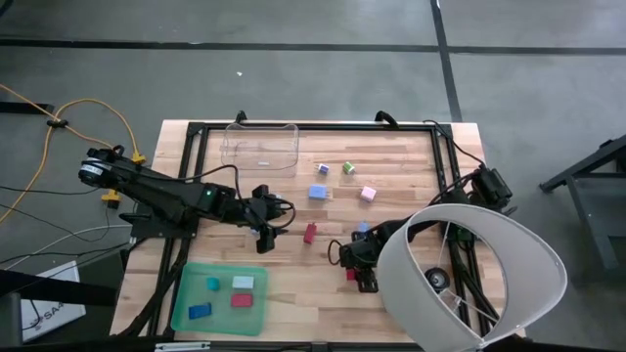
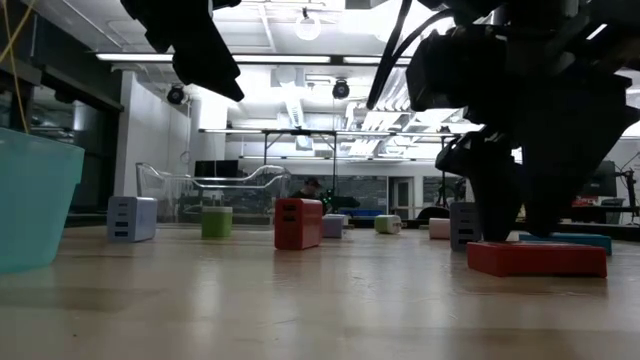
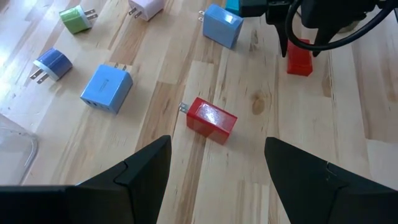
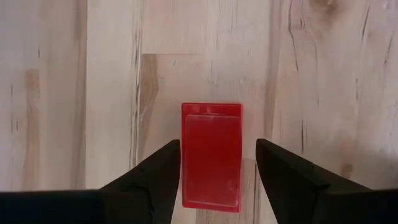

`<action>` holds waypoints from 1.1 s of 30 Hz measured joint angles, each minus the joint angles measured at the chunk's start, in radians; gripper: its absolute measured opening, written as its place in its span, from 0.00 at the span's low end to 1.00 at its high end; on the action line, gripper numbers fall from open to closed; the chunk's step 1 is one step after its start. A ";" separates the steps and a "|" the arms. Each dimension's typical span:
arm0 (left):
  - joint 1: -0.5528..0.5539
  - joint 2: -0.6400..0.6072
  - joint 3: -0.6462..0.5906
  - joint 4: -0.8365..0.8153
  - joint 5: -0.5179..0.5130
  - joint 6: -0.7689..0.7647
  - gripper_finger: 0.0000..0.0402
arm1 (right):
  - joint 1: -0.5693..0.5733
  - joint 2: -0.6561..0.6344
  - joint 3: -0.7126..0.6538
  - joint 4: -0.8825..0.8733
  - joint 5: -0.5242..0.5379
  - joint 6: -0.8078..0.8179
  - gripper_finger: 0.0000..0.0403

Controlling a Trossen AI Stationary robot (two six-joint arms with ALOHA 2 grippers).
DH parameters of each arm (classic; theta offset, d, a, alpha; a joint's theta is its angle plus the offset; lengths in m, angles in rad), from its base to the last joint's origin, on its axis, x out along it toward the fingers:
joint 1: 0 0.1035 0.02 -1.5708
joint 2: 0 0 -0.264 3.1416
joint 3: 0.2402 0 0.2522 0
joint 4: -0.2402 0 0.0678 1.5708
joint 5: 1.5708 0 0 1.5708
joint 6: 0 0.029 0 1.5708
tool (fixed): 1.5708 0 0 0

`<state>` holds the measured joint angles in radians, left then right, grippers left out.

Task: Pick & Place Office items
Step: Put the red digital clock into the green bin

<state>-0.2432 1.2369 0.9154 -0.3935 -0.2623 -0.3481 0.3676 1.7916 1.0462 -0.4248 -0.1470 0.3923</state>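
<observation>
Red, flat and rectangular, one block (image 4: 211,155) lies on the bare wooden table (image 4: 62,93) between the right gripper (image 4: 217,168)'s parted fingers, a sliver of room on each side, not clasped. Clear boards surround it. The left gripper (image 3: 214,168) hovers partly open and empty near a red plug-shaped block (image 3: 211,119).

Overhead, table-level, two wrist views (all sharing the red block (image 4: 211,155)).
</observation>
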 joint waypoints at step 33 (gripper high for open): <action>0.000 0.000 0.000 -0.001 0.000 0.000 0.63 | 0.027 0.000 0.000 -0.016 0.090 -0.022 0.67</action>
<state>-0.2432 1.2369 0.9154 -0.3946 -0.2623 -0.3481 0.3950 1.7916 1.0462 -0.4407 -0.0573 0.3700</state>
